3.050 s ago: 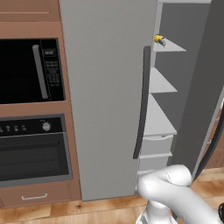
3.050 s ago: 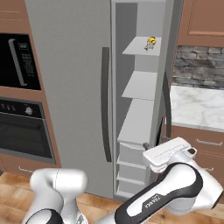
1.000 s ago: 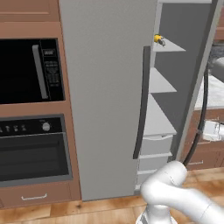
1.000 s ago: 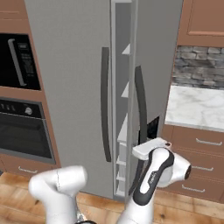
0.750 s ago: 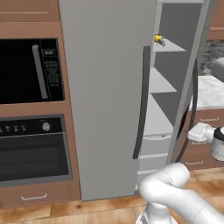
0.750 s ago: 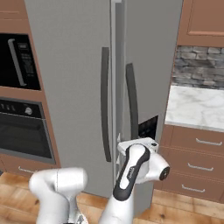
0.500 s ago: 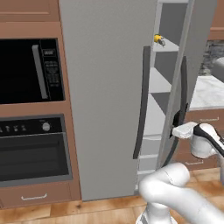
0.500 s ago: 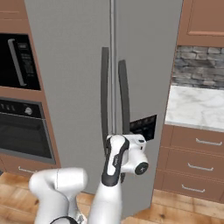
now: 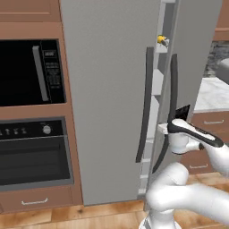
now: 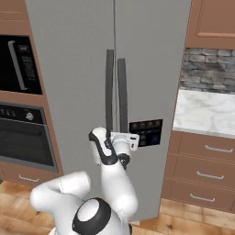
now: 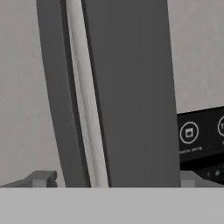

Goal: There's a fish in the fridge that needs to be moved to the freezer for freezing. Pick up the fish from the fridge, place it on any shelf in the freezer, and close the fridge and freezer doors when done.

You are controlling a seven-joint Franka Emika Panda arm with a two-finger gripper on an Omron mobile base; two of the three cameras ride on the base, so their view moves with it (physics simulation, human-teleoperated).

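Observation:
The wide fridge door (image 9: 107, 98) is shut. Beside it the narrower freezer door (image 9: 197, 53) stands a narrow gap ajar, and from the right base view (image 10: 151, 69) it looks almost flush. Through that gap the tiny fish (image 9: 161, 40) lies on a top freezer shelf, its yellow patch showing. My gripper (image 9: 176, 118) is low against the freezer door, by its dark bar handle (image 10: 122, 96). In the hand view my gripper (image 11: 114, 179) is open, and the freezer door's handle (image 11: 131, 96) rises between the spread fingertips (image 11: 41, 178). Nothing is held.
A black microwave (image 9: 27, 71) and an oven (image 9: 36, 152) are built into the wooden wall left of the unit. On the right are a marble counter (image 10: 206, 110) and wooden drawers (image 10: 202, 170). A dark dispenser panel (image 10: 146, 132) sits on the freezer door.
The freezer door has swung from wide open to nearly shut, with my hand following it leftward. The fish has stayed on its shelf.

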